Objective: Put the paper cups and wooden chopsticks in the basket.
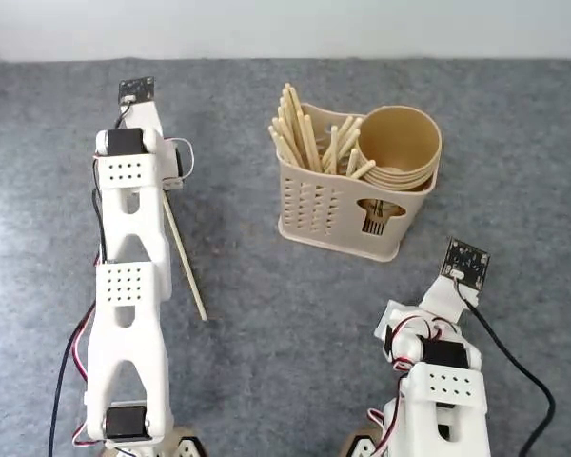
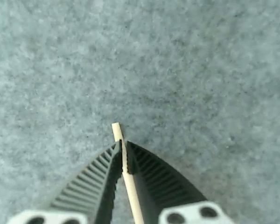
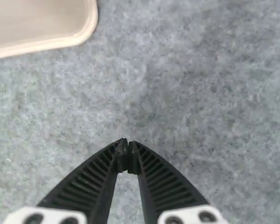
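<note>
One chopstick (image 2: 116, 130) pinched in left end effector (image 2: 122, 146); right end effector (image 3: 125, 143) closed, empty.

Saw a grey mat (image 1: 266, 352) spread flat over the whole tabletop, fuzzy like felt and mottled with lighter and darker flecks. Found the same flecked nap close up in both wrist views, with faint swirls in the pile. Noted a pale wall (image 1: 381, 27) along the far edge, meeting the mat in a straight line.
</note>
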Controlling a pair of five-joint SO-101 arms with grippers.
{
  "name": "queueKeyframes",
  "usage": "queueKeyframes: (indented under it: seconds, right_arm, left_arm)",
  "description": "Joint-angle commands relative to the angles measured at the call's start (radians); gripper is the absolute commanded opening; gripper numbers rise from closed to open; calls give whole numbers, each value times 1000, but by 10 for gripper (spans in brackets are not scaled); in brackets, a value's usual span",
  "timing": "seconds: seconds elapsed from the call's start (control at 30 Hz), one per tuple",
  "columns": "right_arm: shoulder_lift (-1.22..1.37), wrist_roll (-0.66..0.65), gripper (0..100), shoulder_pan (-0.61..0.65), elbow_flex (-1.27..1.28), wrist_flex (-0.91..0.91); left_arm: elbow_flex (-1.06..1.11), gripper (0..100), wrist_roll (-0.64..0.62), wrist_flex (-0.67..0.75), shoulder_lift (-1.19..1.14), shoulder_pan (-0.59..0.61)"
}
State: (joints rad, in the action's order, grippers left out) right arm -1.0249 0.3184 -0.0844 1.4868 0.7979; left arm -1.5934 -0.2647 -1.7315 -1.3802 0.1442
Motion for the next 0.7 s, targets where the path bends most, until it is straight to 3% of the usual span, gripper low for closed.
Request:
queueKeyframes:
  seconds: [0.0, 0.33, 0.67]
  right_arm:
    - [-28, 9, 10, -7, -5, -15]
    - [-28, 9, 10, -7, -5, -15]
    - [-28, 9, 10, -7, -3, -15]
  left_arm:
    - [-47, 12, 15, -25, 72, -2]
    - [48, 47, 17, -23, 71, 52]
    - [53, 106, 15, -23, 87, 28]
